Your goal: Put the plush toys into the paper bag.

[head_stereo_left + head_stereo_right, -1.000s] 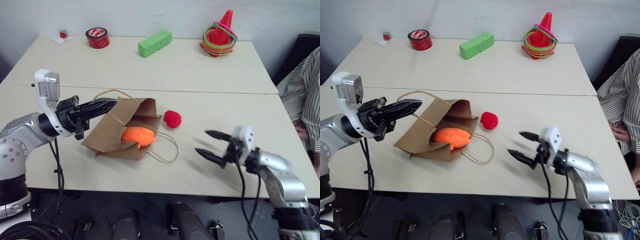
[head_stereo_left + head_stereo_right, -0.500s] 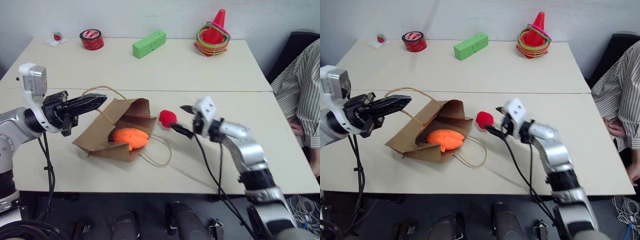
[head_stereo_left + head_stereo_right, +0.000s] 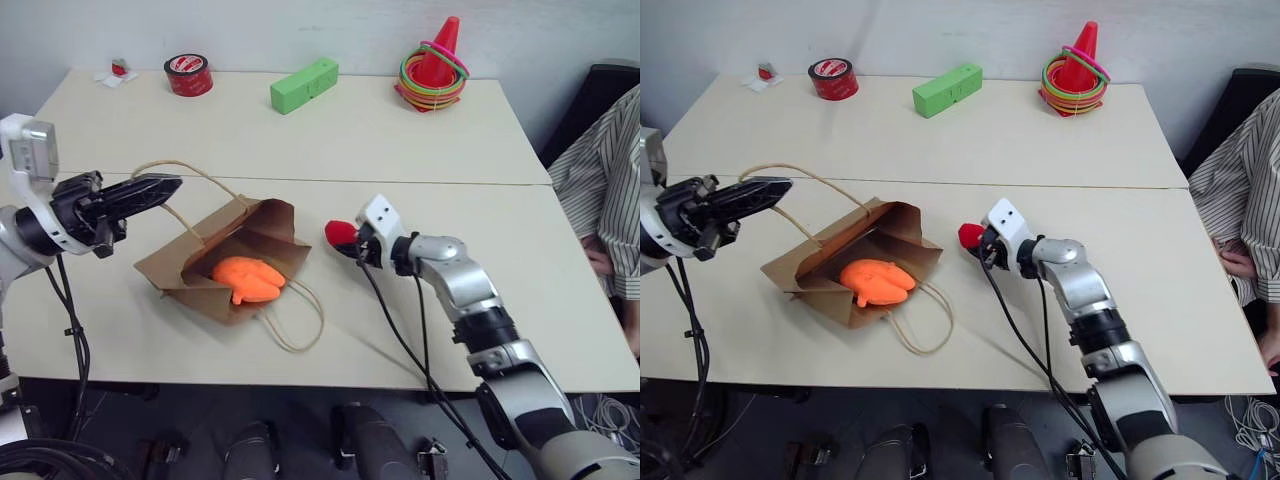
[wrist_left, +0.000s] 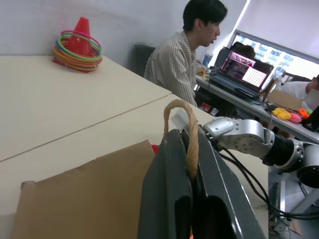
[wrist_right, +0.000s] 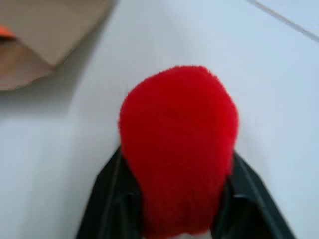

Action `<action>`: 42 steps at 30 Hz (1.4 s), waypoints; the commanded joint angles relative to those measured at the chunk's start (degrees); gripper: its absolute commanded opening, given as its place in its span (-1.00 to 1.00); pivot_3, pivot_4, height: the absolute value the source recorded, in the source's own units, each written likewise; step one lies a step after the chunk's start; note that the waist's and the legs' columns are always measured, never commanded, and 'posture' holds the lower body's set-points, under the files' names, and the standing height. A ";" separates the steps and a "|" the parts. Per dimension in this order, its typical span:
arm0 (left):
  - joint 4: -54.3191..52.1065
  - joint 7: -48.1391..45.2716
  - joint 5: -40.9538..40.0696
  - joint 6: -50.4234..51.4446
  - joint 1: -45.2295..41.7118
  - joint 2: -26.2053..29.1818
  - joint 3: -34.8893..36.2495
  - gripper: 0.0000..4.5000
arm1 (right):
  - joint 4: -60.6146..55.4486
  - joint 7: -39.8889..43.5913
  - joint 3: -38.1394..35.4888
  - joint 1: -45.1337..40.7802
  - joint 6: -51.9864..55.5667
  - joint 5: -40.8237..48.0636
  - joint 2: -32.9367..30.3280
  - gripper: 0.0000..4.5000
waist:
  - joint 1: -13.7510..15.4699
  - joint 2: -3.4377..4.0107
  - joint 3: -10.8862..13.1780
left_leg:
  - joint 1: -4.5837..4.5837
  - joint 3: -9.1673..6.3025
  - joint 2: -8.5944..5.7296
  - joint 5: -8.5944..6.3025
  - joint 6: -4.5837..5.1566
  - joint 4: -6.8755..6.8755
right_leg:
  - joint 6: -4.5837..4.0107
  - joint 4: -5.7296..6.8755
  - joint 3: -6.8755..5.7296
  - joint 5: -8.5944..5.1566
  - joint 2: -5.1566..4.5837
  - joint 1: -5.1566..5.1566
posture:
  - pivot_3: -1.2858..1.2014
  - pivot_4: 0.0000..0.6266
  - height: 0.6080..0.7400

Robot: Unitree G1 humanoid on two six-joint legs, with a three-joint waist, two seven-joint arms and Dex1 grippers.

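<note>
The brown paper bag (image 3: 262, 222) lies on its side on the near table with its mouth open. A bright orange plush toy (image 3: 246, 280) rests inside that mouth. My left gripper (image 3: 160, 187) is shut on one tan cord handle (image 4: 187, 130) and holds it up and taut to the left of the bag. Right of the bag, the small round red plush toy (image 3: 338, 233) sits between the fingers of my right gripper (image 3: 347, 240). The black fingers (image 5: 107, 199) press against both sides of the red toy (image 5: 177, 144).
The bag's second handle (image 3: 297, 328) loops loose on the table in front. On the far table stand a red tape roll (image 3: 188, 75), a green block (image 3: 304, 85) and a cone with coloured rings (image 3: 437, 65). A person in a striped shirt (image 3: 600, 170) sits at the right edge.
My right arm swung in from the front right to the red toy and its fingers closed on it. My left gripper drew the handle further left and up, shifting the bag.
</note>
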 commanded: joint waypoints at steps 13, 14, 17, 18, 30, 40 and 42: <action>-5.57 -0.70 -1.56 0.91 -0.13 -2.27 0.50 -1.00 | -13.32 -6.67 8.18 -3.49 14.43 5.22 12.25 -0.76 | -0.35 -0.06 -0.04 | -0.05 0.00 0.00 0.10 -0.13 0.20 | -0.11 0.69 0.06 -0.05 0.01 -0.32 | 0.03 -0.52 1.00; -6.08 -0.56 -1.94 1.26 -0.14 -2.33 0.59 -1.00 | -8.72 -8.73 8.99 -5.47 12.51 3.35 14.56 -0.76 | -0.33 -0.07 -0.04 | -0.12 0.00 0.00 0.09 -0.12 0.31 | -0.11 0.72 0.06 -0.05 0.01 -0.37 | 0.03 -0.52 1.00; -7.30 -0.19 -2.74 2.07 -0.07 -2.59 0.85 -1.00 | 1.43 -13.42 8.68 -10.34 9.65 0.42 19.92 -0.76 | -0.27 -0.09 -0.05 | -0.31 0.00 0.04 0.05 -0.08 0.58 | -0.11 0.82 0.06 -0.05 0.00 -0.49 | 0.03 -0.52 1.00; -7.51 -0.12 -2.87 2.21 -0.03 -2.67 0.88 -1.00 | 3.31 -14.38 7.96 -11.23 9.37 0.25 21.13 -0.76 | -0.27 -0.09 -0.05 | -0.31 0.01 0.04 0.05 -0.07 0.59 | -0.11 0.83 0.07 -0.05 0.00 -0.50 | 0.03 -0.52 1.00; -7.89 0.34 -2.67 1.48 0.63 -3.74 1.21 -1.00 | 21.40 -17.75 5.47 -17.89 5.30 -3.35 27.33 -0.15 | -0.57 -0.10 -0.06 | -0.41 0.01 0.07 0.00 -0.02 0.60 | -0.11 0.81 0.06 -0.05 -0.01 -0.56 | 0.03 -0.52 1.00; -7.91 0.98 -2.48 0.51 2.60 -4.05 2.48 -1.00 | -5.08 -3.17 1.61 -9.29 24.78 8.35 15.35 0.99 | -0.26 -0.10 -0.06 | -0.48 -0.04 0.08 -0.01 -0.02 0.63 | -0.11 0.80 0.03 -0.05 -0.02 -0.58 | 0.03 -0.52 1.00; -8.03 1.13 -2.51 0.38 2.71 -4.24 2.46 -1.00 | -7.62 1.14 0.23 -6.96 29.46 11.56 9.52 0.99 | -0.07 -0.10 -0.06 | -0.48 -0.04 0.08 -0.02 -0.01 0.63 | -0.11 0.80 0.02 -0.05 -0.01 -0.58 | 0.03 -0.52 1.00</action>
